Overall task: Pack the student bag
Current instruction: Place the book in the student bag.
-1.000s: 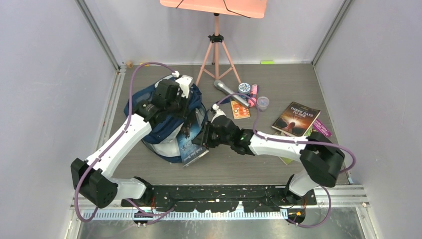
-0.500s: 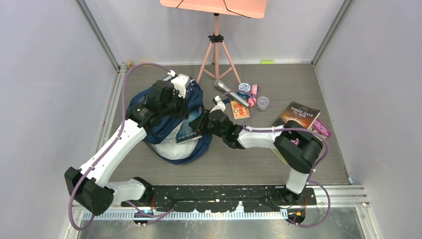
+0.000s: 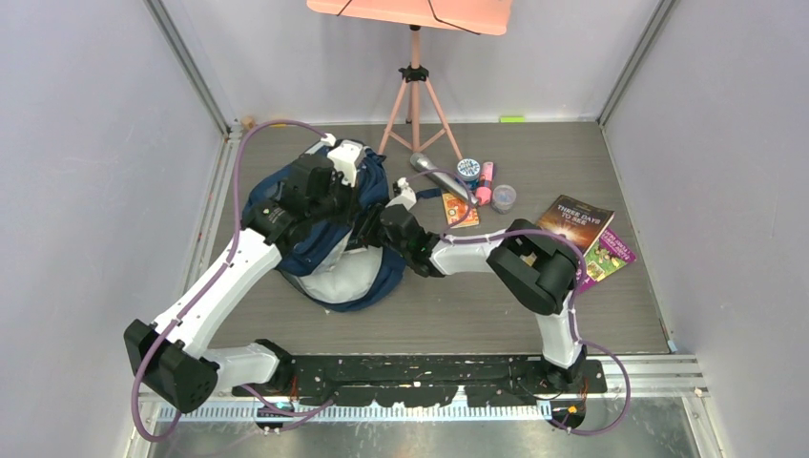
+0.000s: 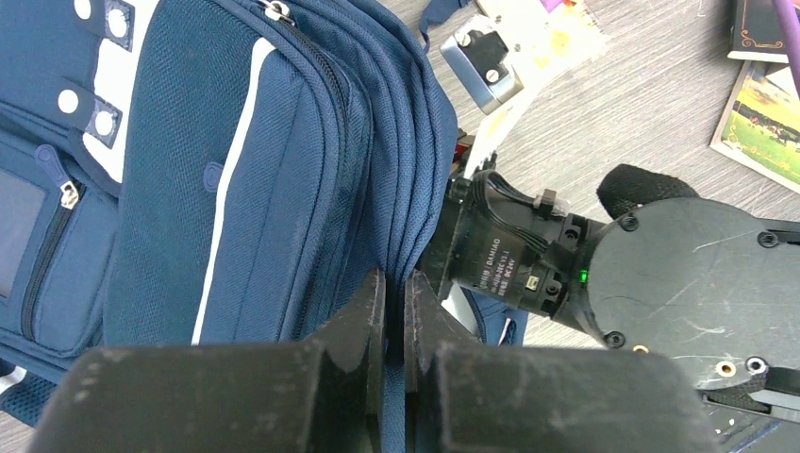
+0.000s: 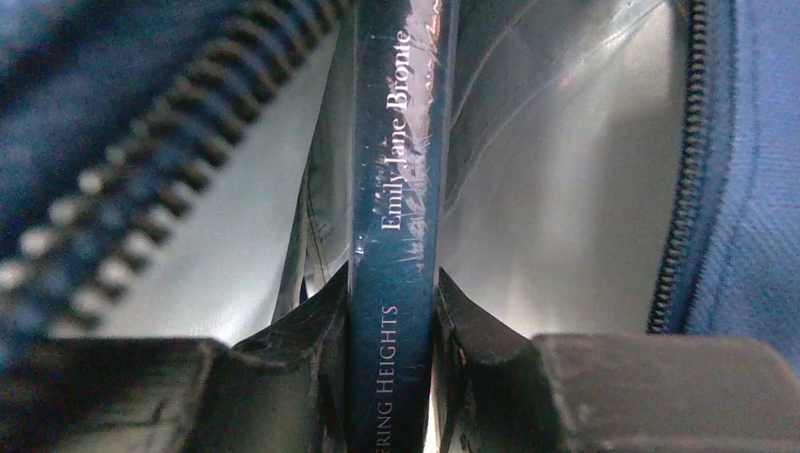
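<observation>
The navy student bag (image 3: 315, 239) with white stripes lies at the left of the table, its grey-lined mouth facing right. My left gripper (image 4: 395, 293) is shut on the bag's upper flap edge (image 4: 415, 189) and holds the mouth open. My right gripper (image 5: 391, 302) is shut on a dark blue book (image 5: 396, 189), spine reading "Emily Jane Bronte", pushed inside the bag between the zipper teeth (image 5: 113, 198) and the grey lining (image 5: 557, 189). In the top view the right gripper (image 3: 386, 229) is at the bag's opening and the book is hidden inside.
A pink tripod stand (image 3: 414, 105) stands at the back. A microphone (image 3: 434, 174), small orange card (image 3: 460, 210), pink marker (image 3: 485, 181) and little cup (image 3: 504, 197) lie behind the right arm. Two books (image 3: 572, 224) (image 3: 606, 253) lie at the right.
My right gripper has carried the blue book toward the back, from outside the bag's front into its open mouth. The left gripper has kept its hold on the flap.
</observation>
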Robot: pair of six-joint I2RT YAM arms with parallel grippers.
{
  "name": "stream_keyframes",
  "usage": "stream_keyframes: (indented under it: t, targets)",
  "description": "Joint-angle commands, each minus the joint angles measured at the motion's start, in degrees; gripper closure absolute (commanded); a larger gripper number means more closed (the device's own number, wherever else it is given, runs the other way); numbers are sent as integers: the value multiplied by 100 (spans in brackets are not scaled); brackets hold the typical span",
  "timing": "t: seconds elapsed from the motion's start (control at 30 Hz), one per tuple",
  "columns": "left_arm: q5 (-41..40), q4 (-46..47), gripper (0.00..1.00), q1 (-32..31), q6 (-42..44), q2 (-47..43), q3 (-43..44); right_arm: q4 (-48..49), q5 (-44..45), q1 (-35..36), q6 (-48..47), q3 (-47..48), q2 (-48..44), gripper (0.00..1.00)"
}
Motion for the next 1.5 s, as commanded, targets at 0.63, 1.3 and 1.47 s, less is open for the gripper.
stream_keyframes:
  t: [0.63,1.3,1.47]
  targets:
    - [-242,383,100,-31,-12,-113,144,-245,1286,151,-1493,-182,-719,34]
    - [-451,341,100,-31,-43,-166,148,-4529,1700,-56,-2924,-670,-3945,21]
    - [-362,339,100,-31,-78,-125,144,-6352,2321,-973,-3339,-224,-3979,17]
